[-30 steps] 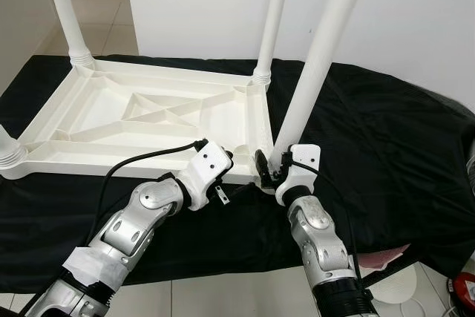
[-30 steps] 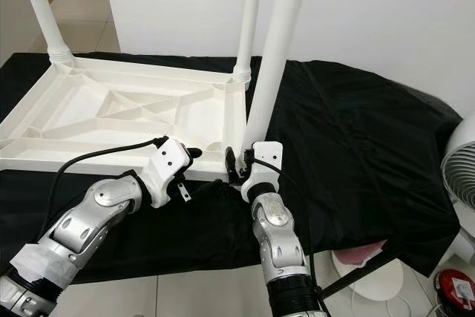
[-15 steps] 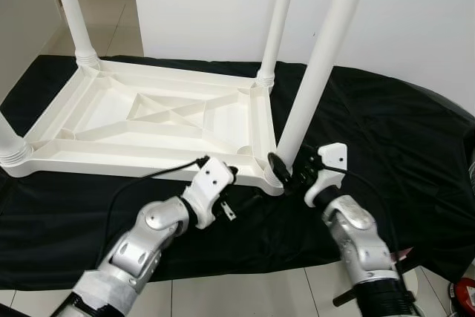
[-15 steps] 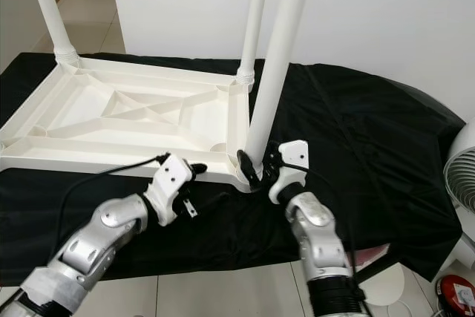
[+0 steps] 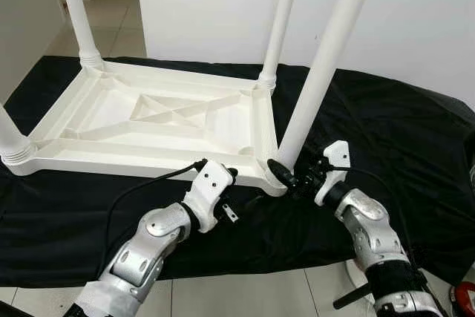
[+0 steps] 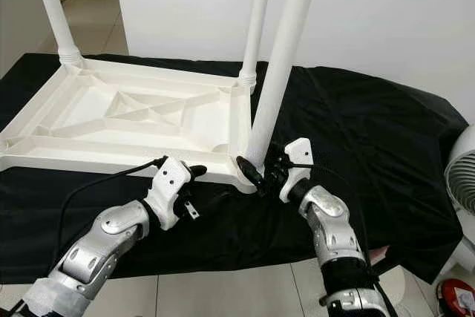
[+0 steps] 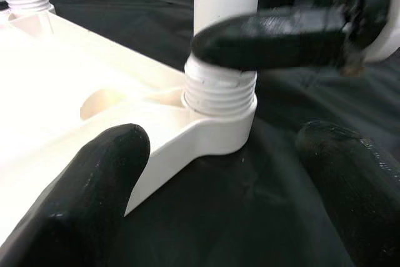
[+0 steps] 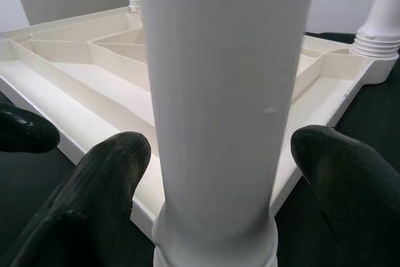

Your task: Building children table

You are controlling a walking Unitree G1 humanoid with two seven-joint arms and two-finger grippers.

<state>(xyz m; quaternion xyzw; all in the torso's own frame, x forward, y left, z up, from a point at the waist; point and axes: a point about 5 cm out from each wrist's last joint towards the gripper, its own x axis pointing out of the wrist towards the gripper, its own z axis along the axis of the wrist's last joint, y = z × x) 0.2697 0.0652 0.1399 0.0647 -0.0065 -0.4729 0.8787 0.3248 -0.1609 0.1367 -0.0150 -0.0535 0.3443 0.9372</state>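
i see the white children's table [image 5: 148, 120] lying upside down on a black cloth [image 5: 386, 139], its ribbed underside facing up and its legs pointing upward. the near-right leg [image 5: 319, 87] stands upright in its threaded corner socket [image 7: 219, 95], at the corner closest to me. my right gripper [image 5: 291, 176] is at the base of that leg, just above the socket; from the right wrist view the leg sits between the two black fingers [image 8: 100, 179], with the jaws apart on either side of it and a gap at each side, so not clamped. my left gripper [image 6: 194, 174] is at the near edge of the tabletop frame, just beside the same corner; in the left wrist view its jaws are apart, one finger in front of the frame edge, the other over the cloth. a white wall [image 5: 223, 5] rises behind.
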